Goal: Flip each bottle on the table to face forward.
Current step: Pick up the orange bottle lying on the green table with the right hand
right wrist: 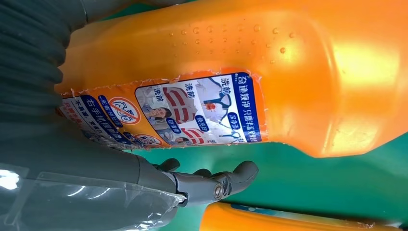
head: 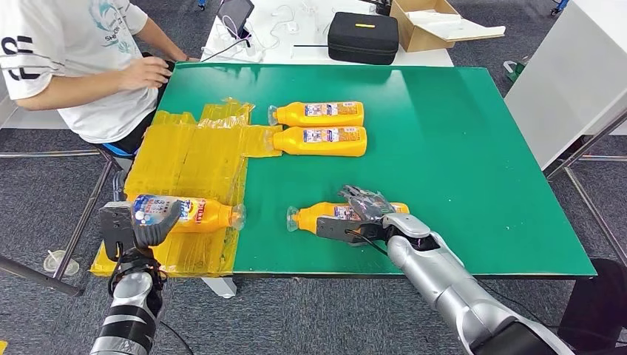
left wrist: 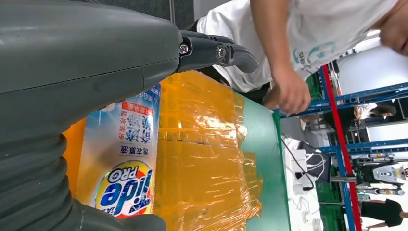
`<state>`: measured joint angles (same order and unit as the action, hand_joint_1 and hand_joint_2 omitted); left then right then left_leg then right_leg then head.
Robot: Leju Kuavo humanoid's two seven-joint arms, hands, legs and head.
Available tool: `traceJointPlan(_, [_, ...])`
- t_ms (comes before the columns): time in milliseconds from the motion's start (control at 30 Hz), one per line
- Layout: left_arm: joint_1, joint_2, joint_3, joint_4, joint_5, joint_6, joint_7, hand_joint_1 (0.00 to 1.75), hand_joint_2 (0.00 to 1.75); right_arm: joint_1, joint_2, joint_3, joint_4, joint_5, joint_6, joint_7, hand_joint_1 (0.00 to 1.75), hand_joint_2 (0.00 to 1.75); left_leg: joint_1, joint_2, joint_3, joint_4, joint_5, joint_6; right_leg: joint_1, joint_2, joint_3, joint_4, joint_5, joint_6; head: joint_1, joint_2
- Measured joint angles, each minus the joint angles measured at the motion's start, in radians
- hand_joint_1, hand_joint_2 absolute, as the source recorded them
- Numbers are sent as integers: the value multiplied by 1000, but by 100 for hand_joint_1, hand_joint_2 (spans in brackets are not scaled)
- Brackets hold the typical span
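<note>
Four orange detergent bottles in all. Two lying side by side toward the far middle of the green table (head: 473, 133), the farther bottle (head: 319, 114) and the nearer bottle (head: 322, 140) both with back labels up, caps pointing left. A third bottle (head: 336, 215) near the front edge, under the right hand (head: 364, 214), fingers draped over its body and clamped on it. A fourth bottle (head: 185, 213) lying on the yellow plastic sheeting (head: 188, 159) at the table's left side, front label up, under the left hand (head: 140, 225), thumb and fingers open above its base end.

Seen from the left wrist: the fourth bottle's front label (left wrist: 126, 180) with blue "PRO" lettering, close beside the grey thumb. Seen from the right wrist: the third bottle's back label (right wrist: 192, 113) with small instruction pictures, torn along its edge, and a dark fingertip (right wrist: 240, 174) curled just beside the bottle over the green surface.

One person in a white T-shirt (head: 74, 59) seated at the far left corner, one hand (head: 146, 72) at the table edge. Beyond the table, a white desk with a black case (head: 362, 37) and an open cardboard box (head: 429, 22). Grey carpet floor.
</note>
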<state>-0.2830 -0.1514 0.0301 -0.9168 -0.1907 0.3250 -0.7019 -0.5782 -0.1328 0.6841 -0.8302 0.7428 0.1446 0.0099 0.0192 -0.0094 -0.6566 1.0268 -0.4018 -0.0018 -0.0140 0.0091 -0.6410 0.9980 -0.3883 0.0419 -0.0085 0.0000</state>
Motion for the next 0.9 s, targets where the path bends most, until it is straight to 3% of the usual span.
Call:
traceJointPlan(33, [0, 0, 0, 1, 0, 0, 0, 0, 175, 0, 0, 1, 1, 0, 0, -1, 172, 175, 0, 0, 0, 0, 0, 0, 0, 0, 0, 0, 0, 0, 0, 0])
traceJointPlan(67, [0, 0, 0, 2, 0, 0, 0, 0, 175, -1, 0, 2, 2, 0, 0, -2, 175, 175, 0, 0, 0, 0, 0, 0, 0, 0, 0, 0, 0, 0, 0, 0])
traceJointPlan(200, [-1, -2, 0, 7, 0, -2, 0, 0, 175, -2, 0, 6, 3, -22, -8, -19, 175, 175, 0, 0, 1, 0, 0, 0, 0, 0, 1, 0, 0, 0, 0, 0])
traceJointPlan(367, [-1, -4, 0, 10, 1, -8, 0, 0, 175, 29, -4, -13, -27, -112, -86, -60, 175, 175, 0, 0, 1, 0, 0, 0, 0, 0, 1, 0, 0, 0, 0, 0])
traceJointPlan(467, [2, -6, 0, 9, 2, -10, 0, 0, 175, 86, 1, -51, -97, -169, -185, -105, 175, 175, 0, 0, 0, 0, 0, 0, 0, 0, 1, 0, 0, 0, 0, 0])
traceJointPlan(567, [16, -11, 0, 0, 4, -17, 0, 0, 175, 196, 46, -143, -246, -199, -399, -204, 175, 175, 1, -1, -2, 0, -1, -1, 1, 0, -2, 0, 0, 0, -1, 0])
traceJointPlan(633, [24, -18, 0, -4, 4, -22, 0, 0, 175, 248, 81, -198, -345, -199, -484, -224, 175, 175, 2, -1, -3, 0, -1, -1, 2, 0, -3, 0, -1, -1, -1, 0])
traceJointPlan(900, [31, -38, -1, -12, 13, -85, 0, 0, 175, 343, 146, -331, -516, -200, -569, -280, 175, 175, 2, -1, -4, 0, -1, -2, 1, 0, -3, 0, -2, -1, 0, 0])
